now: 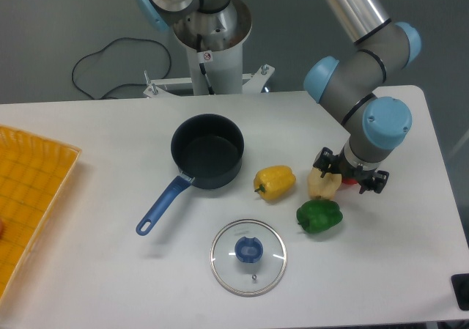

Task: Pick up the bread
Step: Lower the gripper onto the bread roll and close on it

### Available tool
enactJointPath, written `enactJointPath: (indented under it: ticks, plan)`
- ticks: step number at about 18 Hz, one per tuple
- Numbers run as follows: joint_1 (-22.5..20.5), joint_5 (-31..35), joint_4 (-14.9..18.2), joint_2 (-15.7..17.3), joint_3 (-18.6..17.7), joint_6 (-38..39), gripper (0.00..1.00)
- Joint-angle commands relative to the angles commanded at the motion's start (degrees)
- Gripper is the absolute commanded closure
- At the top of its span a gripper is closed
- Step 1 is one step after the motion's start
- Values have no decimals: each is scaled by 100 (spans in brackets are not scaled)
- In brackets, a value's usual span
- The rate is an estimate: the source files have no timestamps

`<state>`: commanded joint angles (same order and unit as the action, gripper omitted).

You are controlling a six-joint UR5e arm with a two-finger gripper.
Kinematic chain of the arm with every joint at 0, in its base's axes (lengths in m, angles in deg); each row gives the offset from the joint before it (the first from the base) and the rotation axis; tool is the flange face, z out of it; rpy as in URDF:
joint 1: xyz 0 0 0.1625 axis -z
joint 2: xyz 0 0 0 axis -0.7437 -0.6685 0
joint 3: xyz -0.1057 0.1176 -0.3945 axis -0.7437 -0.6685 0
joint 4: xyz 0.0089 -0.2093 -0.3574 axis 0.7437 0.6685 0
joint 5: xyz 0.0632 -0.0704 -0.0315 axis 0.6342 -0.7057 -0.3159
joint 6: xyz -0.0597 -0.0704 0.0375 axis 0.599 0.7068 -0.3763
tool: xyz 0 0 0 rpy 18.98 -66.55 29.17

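The bread (323,186) is a small pale cream lumpy piece lying on the white table (110,270), between the yellow bell pepper (275,182) and the arm's wrist. My gripper (350,174) hangs straight down right beside and partly over the bread's right side. Its fingers are open, but I cannot tell whether they touch the bread. A small red thing (351,184) peeks out beneath the gripper.
A green bell pepper (319,217) lies just in front of the bread. A dark pot (207,152) with a blue handle stands at centre, a glass lid (248,256) in front of it. A yellow tray (26,204) is at the left edge.
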<state>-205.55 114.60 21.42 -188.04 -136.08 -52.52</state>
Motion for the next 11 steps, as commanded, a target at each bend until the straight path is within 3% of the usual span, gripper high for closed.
enactJointPath:
  ticks: [11]
  plan:
    - [35, 18, -27, -26, -18, 18, 60]
